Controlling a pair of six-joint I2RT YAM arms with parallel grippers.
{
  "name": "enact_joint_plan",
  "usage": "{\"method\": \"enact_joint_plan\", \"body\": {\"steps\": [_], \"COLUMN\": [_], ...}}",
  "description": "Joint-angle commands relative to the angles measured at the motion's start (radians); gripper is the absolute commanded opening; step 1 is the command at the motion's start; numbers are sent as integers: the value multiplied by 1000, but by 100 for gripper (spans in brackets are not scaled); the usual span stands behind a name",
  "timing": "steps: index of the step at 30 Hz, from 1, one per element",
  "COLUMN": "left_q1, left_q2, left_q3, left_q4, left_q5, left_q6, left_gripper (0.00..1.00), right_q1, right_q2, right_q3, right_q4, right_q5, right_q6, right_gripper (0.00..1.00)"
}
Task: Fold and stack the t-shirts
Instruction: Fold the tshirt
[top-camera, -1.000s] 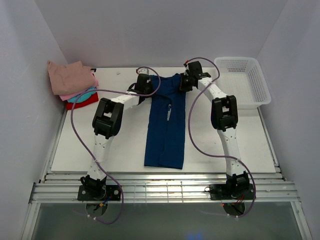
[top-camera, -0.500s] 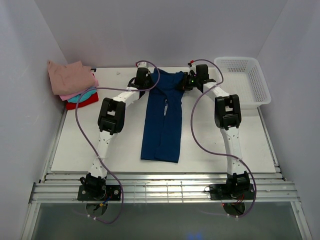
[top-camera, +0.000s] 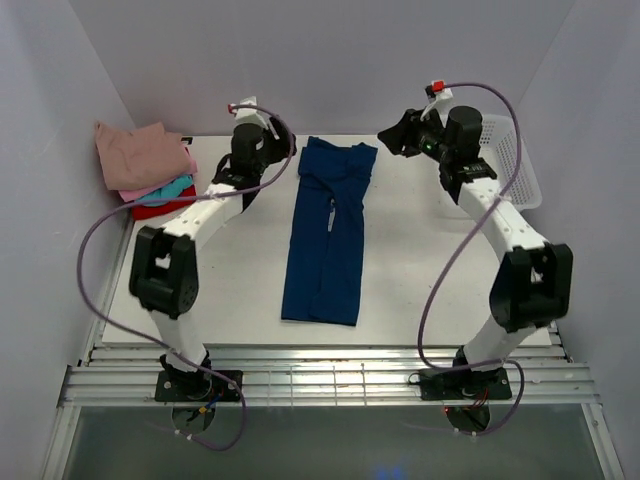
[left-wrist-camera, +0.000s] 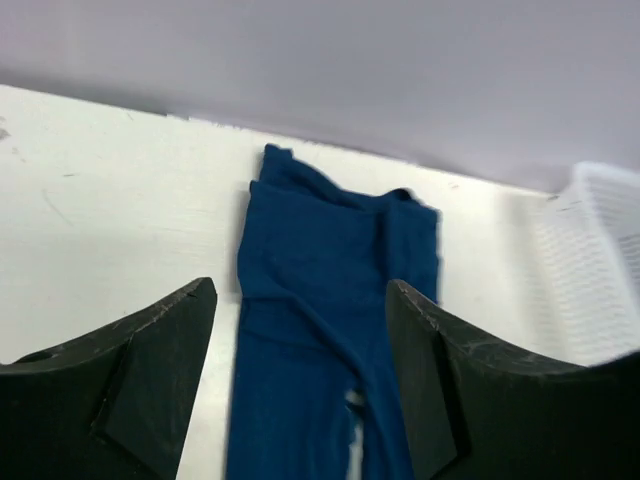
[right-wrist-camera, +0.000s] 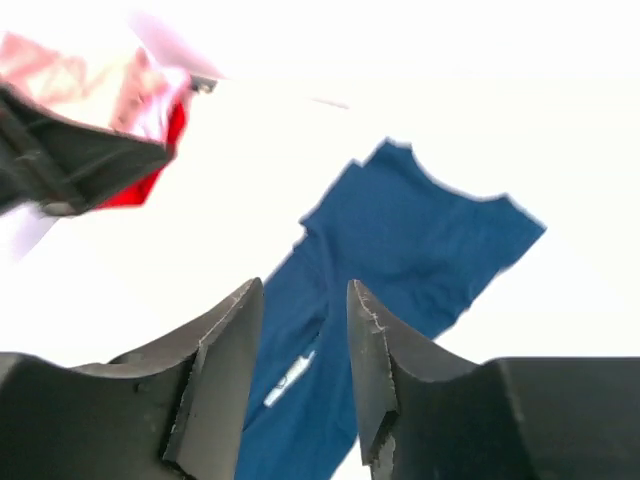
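Note:
The navy blue t-shirt (top-camera: 327, 235) lies flat on the table as a long narrow strip, sides folded in and collar end toward the back wall; a small white label shows at its middle seam. My left gripper (top-camera: 283, 150) hangs open just left of the collar end and holds nothing; in the left wrist view the shirt (left-wrist-camera: 320, 300) lies below the left gripper (left-wrist-camera: 300, 290). My right gripper (top-camera: 388, 138) hovers open, off the shirt's right far corner, and the right wrist view shows the shirt (right-wrist-camera: 430, 230) beyond the right gripper (right-wrist-camera: 305, 290). Folded t-shirts (top-camera: 143, 155) sit stacked at the back left.
The stack has a dusty-pink tee on top, with teal (top-camera: 172, 188) and red (top-camera: 160, 207) below. A white mesh basket (top-camera: 518, 172) stands at the back right, partly behind my right arm. White walls close in the back and both sides.
Both grippers were shut on the shirt's far end; they have opened, let it go and lifted away outward. The shirt now lies flat, slightly farther back.

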Motion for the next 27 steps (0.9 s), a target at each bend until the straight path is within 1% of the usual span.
{"method": "enact_joint_plan", "body": {"steps": [1, 2, 3, 4, 5, 6, 7, 9, 10, 11, 12, 13, 14, 15, 17, 18, 21, 24, 27], "left_q1": [0, -1, -4, -7, -13, -35, -49, -99, -115, -135, -141, -147, -165, -178, -205, -211, -224, -225, -230], "left_q2": [-278, -315, -371, -396, -419, -465, -491, -546, -609, -640, -668, -712, -729, -743, -792, -812, -898, -968, -981], "left_q3": [-204, -253, -339, -385, -436, -532, -580, -669, -750, -787, -818, -868, -884, -896, -941, -956, -1017, -1068, -1093], "left_q4": [7, -76, -117, -151, -194, -214, -227, -253, -253, -257, -260, -265, -283, -299, -326, -329, -345, -346, -342], "left_q5": [-16, -16, -10, 11, 27, 25, 25, -1, -12, -16, -12, 8, 7, -1, -4, 1, 22, 59, 102], "left_q6": [-96, -116, -139, -172, -180, -193, -202, -223, -229, -245, -254, -262, -266, -277, -285, -297, -315, -331, -348], "left_gripper": [79, 79, 79, 79, 79, 79, 79, 79, 79, 79, 79, 80, 81, 81, 82, 82, 82, 83, 83], "right_q1": [67, 92, 119, 191, 239, 332, 374, 451, 515, 547, 574, 636, 664, 716, 768, 813, 886, 940, 994], "right_q2": [-168, -240, -273, -306, -358, -377, -391, -414, -420, -432, -436, -439, -440, -440, -437, -433, -397, -342, -281], "right_q3": [-173, -218, -261, -353, -390, -424, -452, -513, -530, -562, -579, -593, -616, -627, -642, -648, -648, -656, -653], "right_q4": [-117, -151, -177, -182, -247, -266, -292, -375, -397, -418, -458, -480, -504, -541, -567, -601, -664, -688, -698], "right_q5": [113, 154, 229, 277, 337, 446, 514, 661, 700, 743, 812, 852, 890, 935, 975, 1006, 1053, 1055, 1066], "right_q6": [-78, -83, -88, -94, -91, -92, -86, -16, 15, 77, 102, 131, 198, 228, 311, 338, 441, 509, 555], "right_gripper": [47, 49, 50, 54, 56, 59, 59, 60, 59, 59, 59, 59, 60, 60, 60, 60, 60, 60, 60]}}
